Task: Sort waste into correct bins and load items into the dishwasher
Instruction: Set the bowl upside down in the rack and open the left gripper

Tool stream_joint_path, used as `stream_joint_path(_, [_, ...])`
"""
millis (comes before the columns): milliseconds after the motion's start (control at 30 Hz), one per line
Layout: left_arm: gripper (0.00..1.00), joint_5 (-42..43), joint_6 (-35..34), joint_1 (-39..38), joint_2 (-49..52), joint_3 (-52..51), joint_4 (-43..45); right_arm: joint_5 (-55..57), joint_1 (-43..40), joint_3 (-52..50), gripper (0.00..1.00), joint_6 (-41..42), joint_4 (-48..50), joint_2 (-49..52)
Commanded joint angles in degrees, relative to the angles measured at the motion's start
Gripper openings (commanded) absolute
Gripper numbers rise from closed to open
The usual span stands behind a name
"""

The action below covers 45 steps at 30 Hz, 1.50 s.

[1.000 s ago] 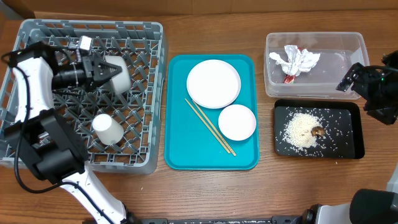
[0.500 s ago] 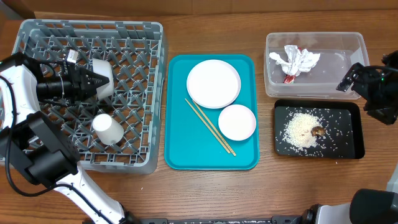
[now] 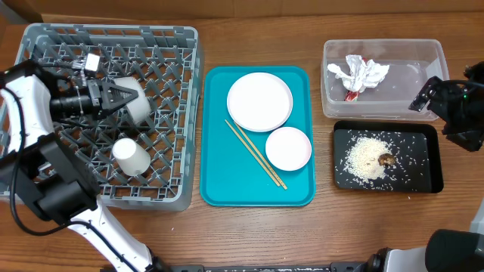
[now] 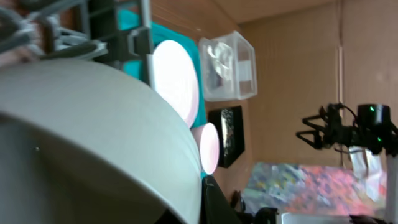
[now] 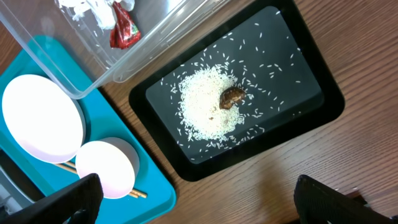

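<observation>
The left claw (image 3: 123, 98) grips the rim of the white bowl (image 3: 141, 106), which is tipped on its side over the pegs inside the dish rack (image 3: 175, 68), near the white cup (image 3: 130, 156). The right claw (image 5: 196, 193) hangs spread wide above the black tray (image 5: 311, 68) of rice (image 5: 202, 106) on the bench (image 3: 363, 227). The plate (image 3: 259, 101), small bowl (image 3: 288, 148) and chopsticks (image 3: 255, 153) lie on the teal tray (image 3: 227, 189).

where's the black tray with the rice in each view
Overhead: the black tray sits at lower right, directly below the clear tub.
Left wrist: the black tray is a small dark shape at mid-frame, just under the clear tub.
Right wrist: the black tray fills the middle, with the clear tub at upper left.
Shared landmark: the clear tub, beside the tray in all three views.
</observation>
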Motion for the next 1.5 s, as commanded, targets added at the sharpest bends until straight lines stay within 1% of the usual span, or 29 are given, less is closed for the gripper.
stream_joint_path(0, [0.04,5.84,6.73,-1.81,1.66,-0.72,-0.22,-0.28,0.04,1.25,1.0,-0.22,0.15,-1.05])
stream_joint_path(267, [0.04,9.77,6.73,-5.53,1.66,-0.72,1.09,-0.28,0.04,1.25,1.0,-0.22,0.11,-1.05])
stream_joint_path(400, [0.04,9.73,6.69,-6.6,1.66,-0.74,2.69,-0.28,0.04,1.25,1.0,-0.22,0.11,-1.05])
stream_joint_path(667, [0.04,5.53,6.69,-6.73,1.68,-0.9,5.16,-0.28,0.04,1.25,1.0,-0.22,0.11,-1.05])
stream_joint_path(1033, [0.04,2.21,6.47,-5.68,1.68,-0.94,4.22,-0.28,0.04,1.25,1.0,-0.22,0.09,-1.05])
stream_joint_path(1200, [0.04,6.56,5.64,-7.02,1.68,-0.94,4.24,-0.28,0.04,1.25,1.0,-0.24,0.09,-1.05])
stream_joint_path(1467, [0.04,7.1,5.2,-9.29,1.68,-0.94,5.57,-0.28,0.04,1.25,1.0,-0.24,-0.15,-1.05])
